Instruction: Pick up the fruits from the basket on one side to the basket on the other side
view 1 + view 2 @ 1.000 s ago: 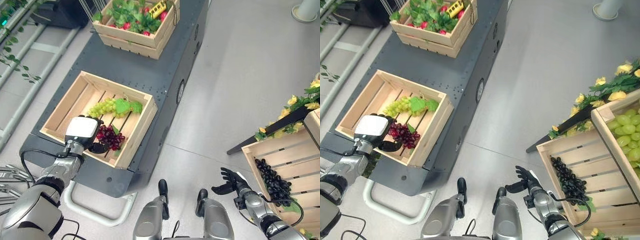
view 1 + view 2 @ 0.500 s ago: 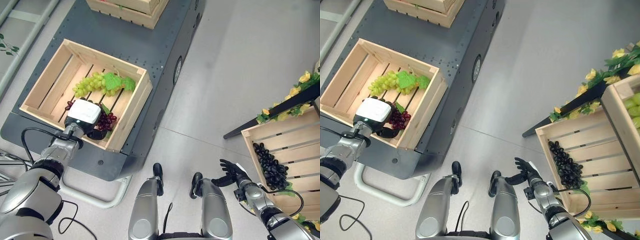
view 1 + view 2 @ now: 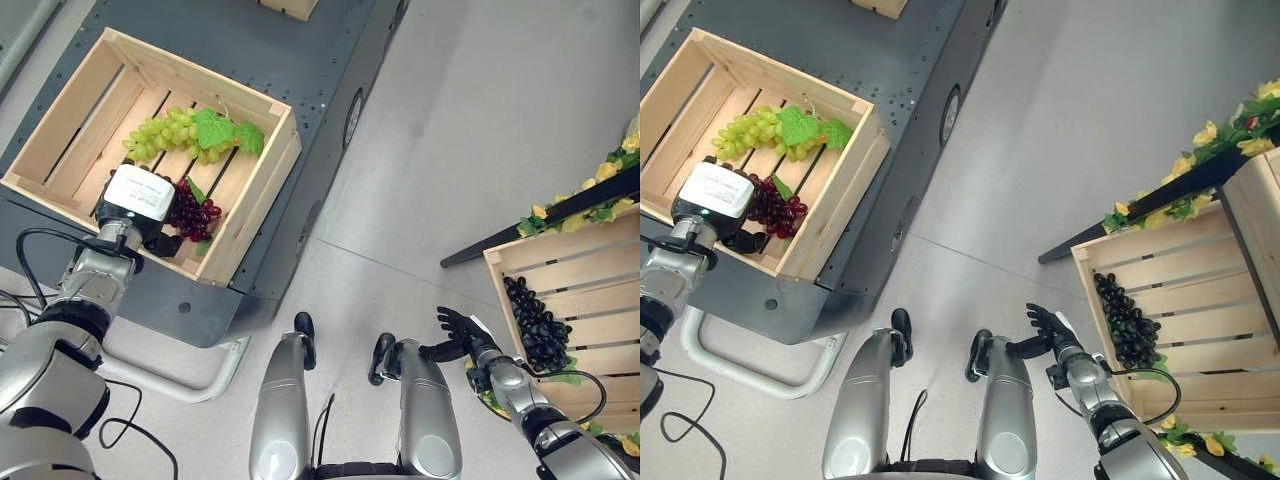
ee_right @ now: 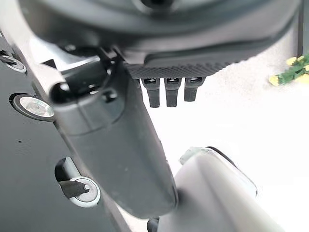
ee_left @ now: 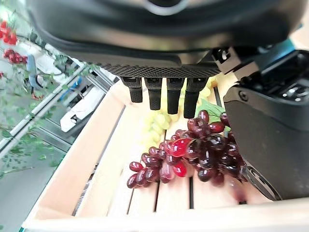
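Observation:
A wooden crate [image 3: 257,200] on the dark cart holds a bunch of red grapes [image 3: 192,212] and, farther back, a bunch of green grapes [image 3: 163,133] with leaves. My left hand [image 3: 135,193] reaches into this crate, right against the red grapes. In the left wrist view its fingers [image 5: 161,92] are straight above the red grapes [image 5: 193,154] and the thumb stands beside them, so the hand is open. My right hand [image 3: 460,335] hovers open low at the right, near a second crate [image 3: 590,290] that holds black grapes [image 3: 535,325].
The dark cart [image 3: 320,70] runs back along the left side, with another crate's corner [image 3: 290,8] at its far end. A dark bar with yellow flowers [image 3: 575,205] crosses above the right crate. Grey floor [image 3: 460,130] lies between the cart and the right crate.
The whole picture has shifted, so the camera moved. My left hand stays at the red grapes, a little closer over them. The right hand has hardly moved.

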